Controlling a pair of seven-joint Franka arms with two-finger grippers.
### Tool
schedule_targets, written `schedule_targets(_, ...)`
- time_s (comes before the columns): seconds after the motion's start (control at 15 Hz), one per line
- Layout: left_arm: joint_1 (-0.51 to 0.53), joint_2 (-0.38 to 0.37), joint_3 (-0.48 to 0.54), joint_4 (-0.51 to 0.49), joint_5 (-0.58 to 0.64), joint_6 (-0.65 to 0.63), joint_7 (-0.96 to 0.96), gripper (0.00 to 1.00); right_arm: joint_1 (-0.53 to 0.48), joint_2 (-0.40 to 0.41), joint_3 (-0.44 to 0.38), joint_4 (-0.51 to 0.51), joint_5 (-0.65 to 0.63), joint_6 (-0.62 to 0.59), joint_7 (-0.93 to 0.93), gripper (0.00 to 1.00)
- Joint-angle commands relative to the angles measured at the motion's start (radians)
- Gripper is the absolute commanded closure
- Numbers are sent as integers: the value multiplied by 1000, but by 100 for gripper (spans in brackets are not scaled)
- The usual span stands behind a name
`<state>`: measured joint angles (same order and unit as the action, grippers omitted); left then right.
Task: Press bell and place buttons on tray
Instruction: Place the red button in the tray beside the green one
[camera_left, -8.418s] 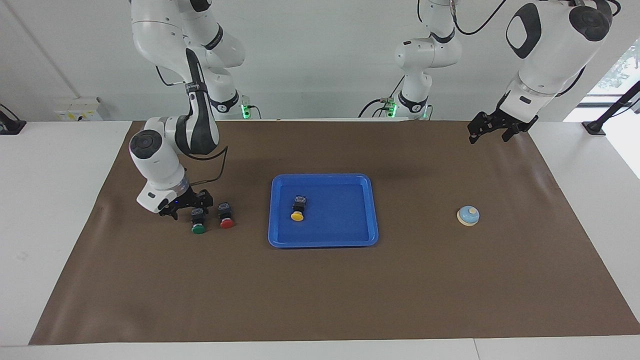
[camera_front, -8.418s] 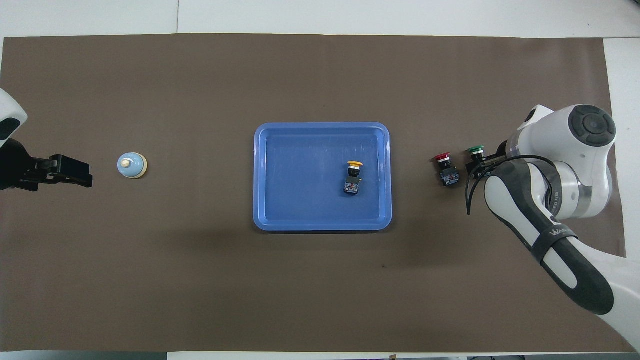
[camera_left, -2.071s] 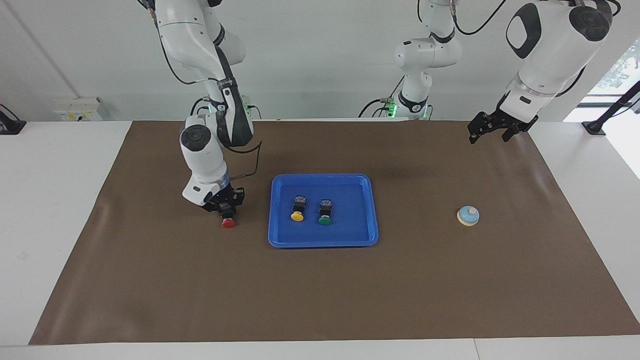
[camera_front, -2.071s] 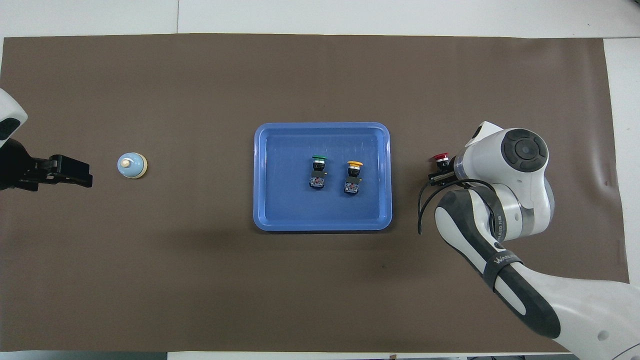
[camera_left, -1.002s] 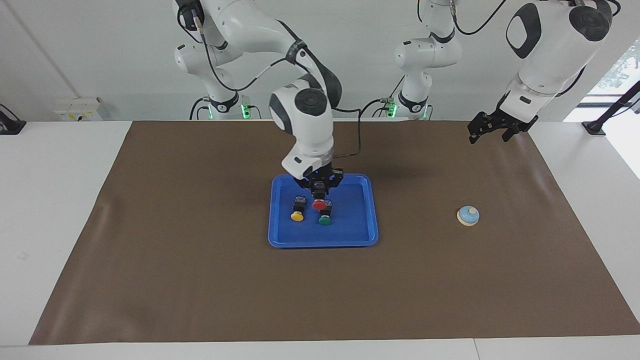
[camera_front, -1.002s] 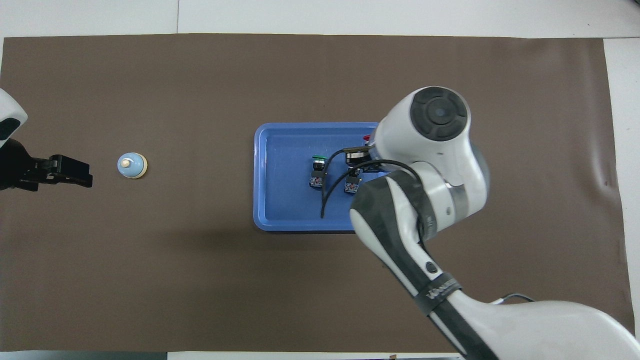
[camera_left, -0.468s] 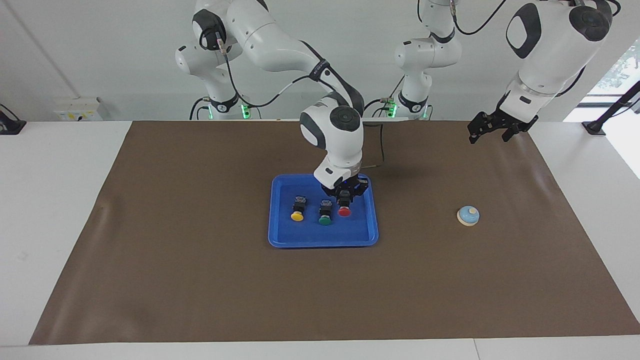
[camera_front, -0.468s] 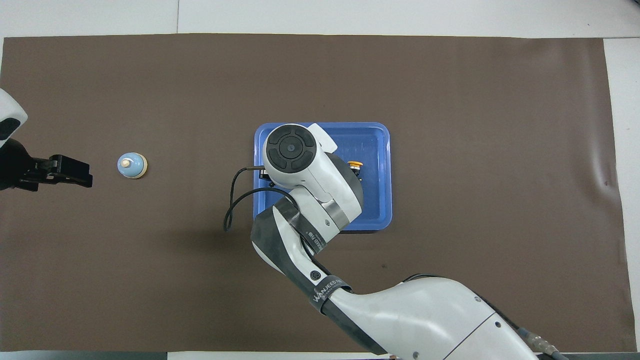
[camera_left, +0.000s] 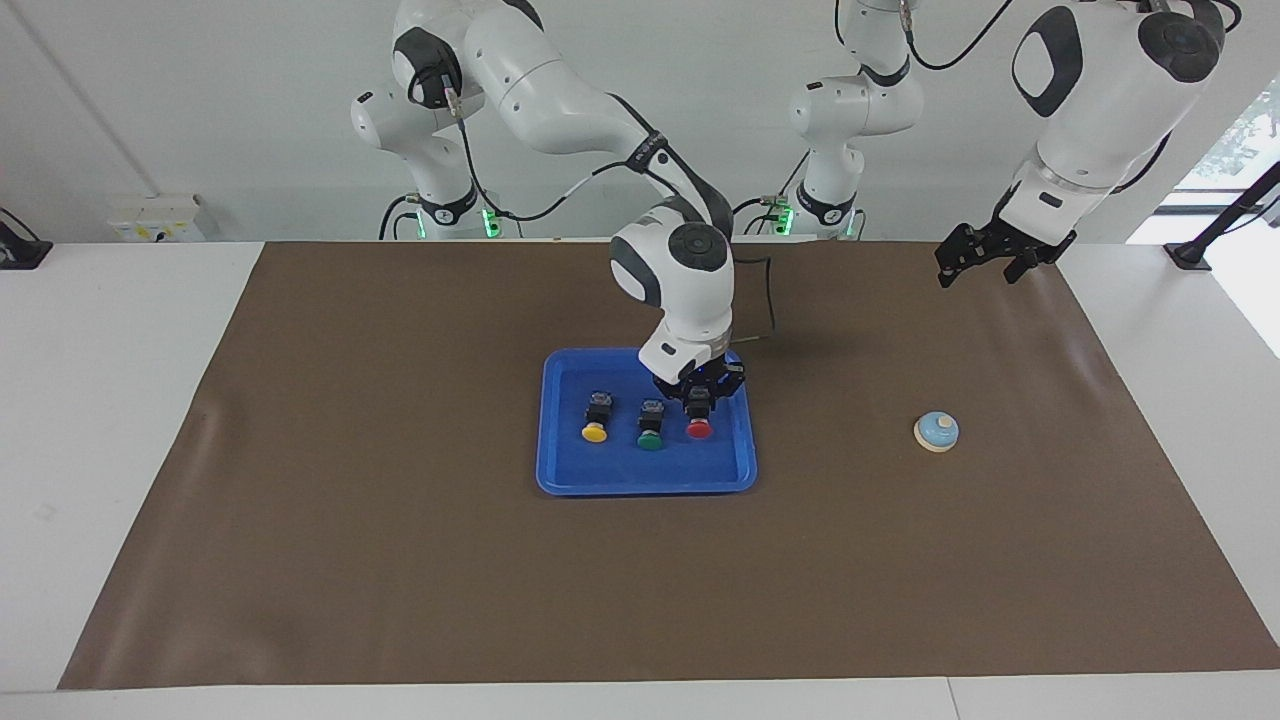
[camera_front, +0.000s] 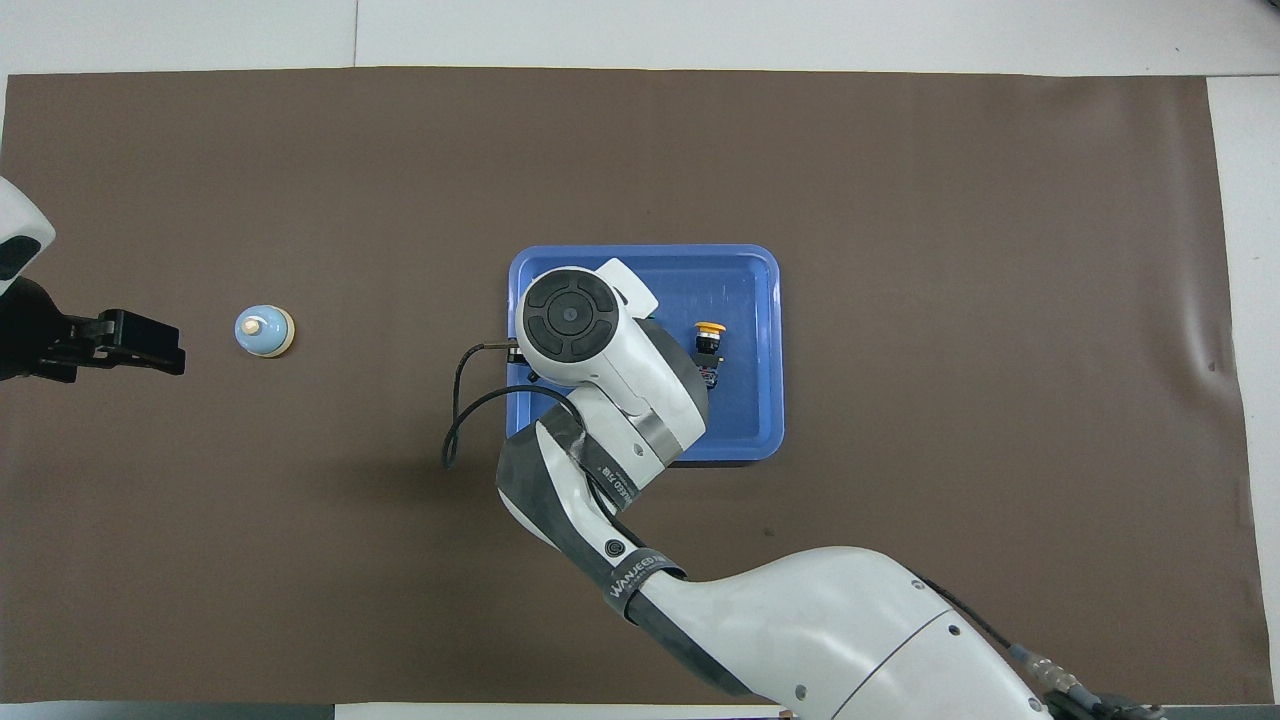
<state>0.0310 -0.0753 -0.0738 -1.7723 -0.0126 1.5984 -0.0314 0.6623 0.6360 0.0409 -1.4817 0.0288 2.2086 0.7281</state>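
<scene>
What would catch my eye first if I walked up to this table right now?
Probably the big white right arm bent low over the bright blue tray mid-table, its gripper at the red button. That button lies in a row with the green button and yellow button. Toward the left arm's end sits a small blue bell, the left gripper waiting open in the air.

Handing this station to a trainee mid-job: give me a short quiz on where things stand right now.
1. How many buttons are in the tray?
2. True or false: the left gripper is pressing the bell.
3. Which one is the right gripper right over? A yellow button, B green button, C red button.
Key: 1 three; 2 false, it hangs well clear of the bell; 3 C.
</scene>
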Motion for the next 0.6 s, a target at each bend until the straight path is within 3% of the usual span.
schedule_targets(0.0, -3, -24, 5, -22, 11, 18, -5, 0, 3, 19, -4, 15, -10, 5, 42, 0)
schedule_targets(0.27, -3, -24, 5, -22, 11, 18, -5, 0, -27, -67, -15, 20, -35, -59, 34, 0)
schedule_targets(0.53, -3, -24, 5, -22, 11, 18, -5, 0, -119, -249, -12, -61, -35, -142, -48, 0)
